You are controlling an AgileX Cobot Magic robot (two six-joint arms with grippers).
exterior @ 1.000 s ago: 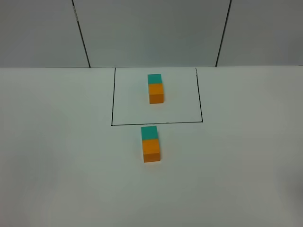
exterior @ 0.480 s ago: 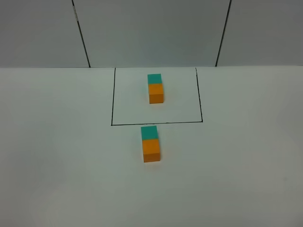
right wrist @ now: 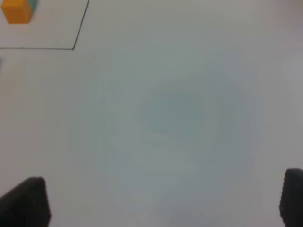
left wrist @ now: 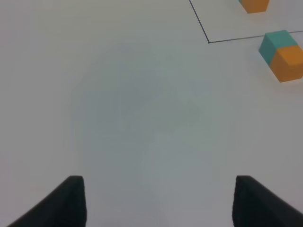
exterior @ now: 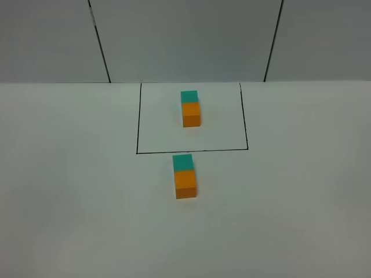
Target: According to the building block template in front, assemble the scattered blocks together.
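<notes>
The template (exterior: 191, 108) is a teal cube behind an orange cube, joined, inside a thin black drawn rectangle (exterior: 137, 124) at the back middle. Just in front of the rectangle, the loose teal cube (exterior: 182, 162) and loose orange cube (exterior: 185, 184) sit touching in a line, teal behind orange. They also show in the left wrist view (left wrist: 281, 55). The template's orange cube shows in the right wrist view (right wrist: 18, 10). My left gripper (left wrist: 158, 201) and right gripper (right wrist: 163, 201) are open and empty over bare table. Neither shows in the high view.
The white table (exterior: 69, 191) ends at a grey panelled wall (exterior: 185, 40) behind the rectangle.
</notes>
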